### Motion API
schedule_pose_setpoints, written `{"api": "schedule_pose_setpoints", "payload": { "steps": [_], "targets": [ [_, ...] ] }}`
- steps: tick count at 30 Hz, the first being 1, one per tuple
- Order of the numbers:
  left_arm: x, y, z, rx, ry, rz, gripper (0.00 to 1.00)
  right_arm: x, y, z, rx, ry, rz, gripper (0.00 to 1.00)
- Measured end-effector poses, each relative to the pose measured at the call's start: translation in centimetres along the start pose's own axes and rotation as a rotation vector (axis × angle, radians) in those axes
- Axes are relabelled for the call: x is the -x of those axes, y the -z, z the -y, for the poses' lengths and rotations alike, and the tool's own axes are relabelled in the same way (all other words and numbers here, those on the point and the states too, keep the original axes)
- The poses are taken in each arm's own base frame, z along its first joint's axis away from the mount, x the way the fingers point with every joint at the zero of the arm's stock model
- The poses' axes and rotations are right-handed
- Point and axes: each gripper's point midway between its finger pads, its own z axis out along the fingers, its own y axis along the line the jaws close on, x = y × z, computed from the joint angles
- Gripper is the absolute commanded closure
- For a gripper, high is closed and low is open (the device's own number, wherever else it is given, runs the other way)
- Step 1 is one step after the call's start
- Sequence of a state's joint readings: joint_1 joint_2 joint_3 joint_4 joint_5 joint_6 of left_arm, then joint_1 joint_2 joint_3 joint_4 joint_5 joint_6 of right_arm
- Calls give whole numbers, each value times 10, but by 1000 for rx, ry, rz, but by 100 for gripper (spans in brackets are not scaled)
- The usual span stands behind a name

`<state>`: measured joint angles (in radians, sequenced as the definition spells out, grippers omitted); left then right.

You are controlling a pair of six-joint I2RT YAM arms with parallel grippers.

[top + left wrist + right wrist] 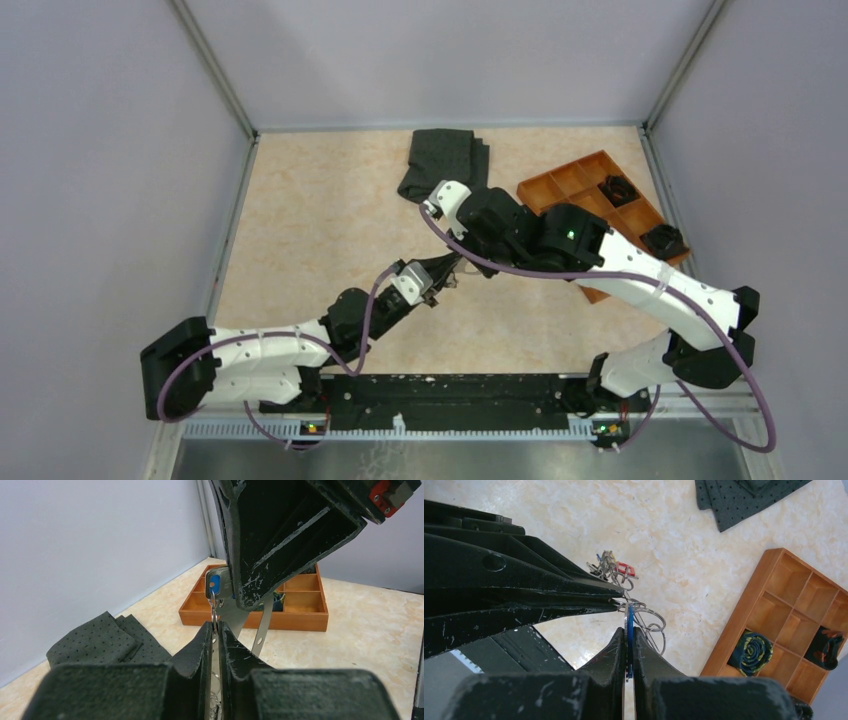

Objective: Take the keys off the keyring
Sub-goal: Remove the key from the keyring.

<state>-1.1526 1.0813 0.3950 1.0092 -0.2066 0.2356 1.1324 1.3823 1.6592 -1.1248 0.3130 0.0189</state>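
- Two grippers meet above the table (300, 230); the right gripper (629, 636) is clamped on a blue-headed key (629, 616).
- The left gripper (215, 629) sits nearly closed around the keyring (214, 611); whether it grips cannot be told.
- Step: freeing that key; next, probably working it round the ring's split.

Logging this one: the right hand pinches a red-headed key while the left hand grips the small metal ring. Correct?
Not quite. The right wrist view shows the right hand pinching the blue-headed metal key; the red-headed key sits unheld in the cluster. The left hand does grip the small metal ring.
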Motion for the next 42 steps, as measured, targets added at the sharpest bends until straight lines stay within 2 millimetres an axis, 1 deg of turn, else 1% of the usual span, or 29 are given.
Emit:
{"api": "schedule_pose_setpoints", "payload": {
  "steps": [6, 14, 18, 20, 33, 42],
  "targets": [
    [5, -3, 1, -7, 2, 12, 80, 0, 0, -2, 3, 4, -1, 100],
    [7, -4, 2, -12, 3, 18, 84, 2, 1, -2, 4, 3, 2, 100],
    [7, -4, 2, -14, 3, 18, 92, 2, 1, -2, 4, 4, 1, 100],
    [7, -4, 2, -14, 4, 18, 100, 2, 1, -2, 4, 4, 1, 100],
    [6, -4, 2, -16, 6, 2, 100, -2, -1, 5, -36, 6, -12, 100],
    [12, 11, -1, -17, 26, 26, 100, -12, -11, 7, -37, -13, -21, 100]
  ]
}}
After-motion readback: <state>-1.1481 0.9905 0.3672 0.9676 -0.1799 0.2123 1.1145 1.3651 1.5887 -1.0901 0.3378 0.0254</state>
